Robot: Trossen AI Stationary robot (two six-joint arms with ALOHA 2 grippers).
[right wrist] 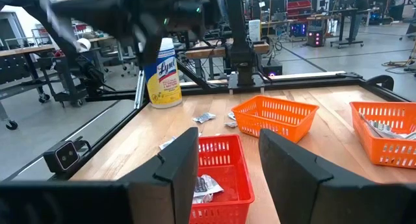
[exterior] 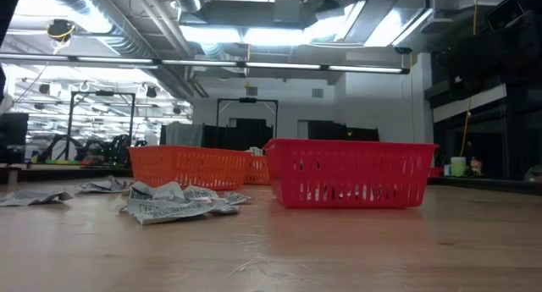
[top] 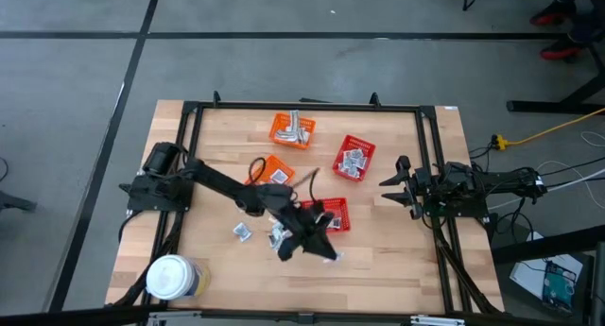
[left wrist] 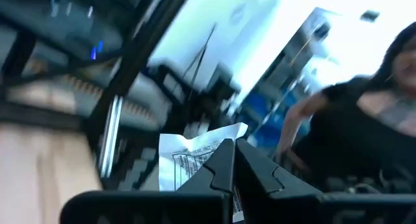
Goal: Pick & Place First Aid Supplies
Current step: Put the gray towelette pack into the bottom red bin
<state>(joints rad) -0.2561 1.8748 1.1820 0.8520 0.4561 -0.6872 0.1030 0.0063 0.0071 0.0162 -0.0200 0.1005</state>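
Your left gripper (left wrist: 231,160) is pinched shut on a sachet (left wrist: 195,156), lifted over the near middle of the table (top: 378,269) beside the near red basket (top: 333,214), probably its destination. Loose sachets (exterior: 174,201) lie left of it. Your right gripper (right wrist: 229,160) waits partly open at the right edge. The wood top carries four mesh baskets; an open workshop lies beyond.

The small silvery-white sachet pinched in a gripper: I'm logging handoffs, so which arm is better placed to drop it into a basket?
Left. Its gripper already holds the silvery-white sachet, fingers shut on it, beside the near red mesh basket. The right gripper waits open at the table's right edge.
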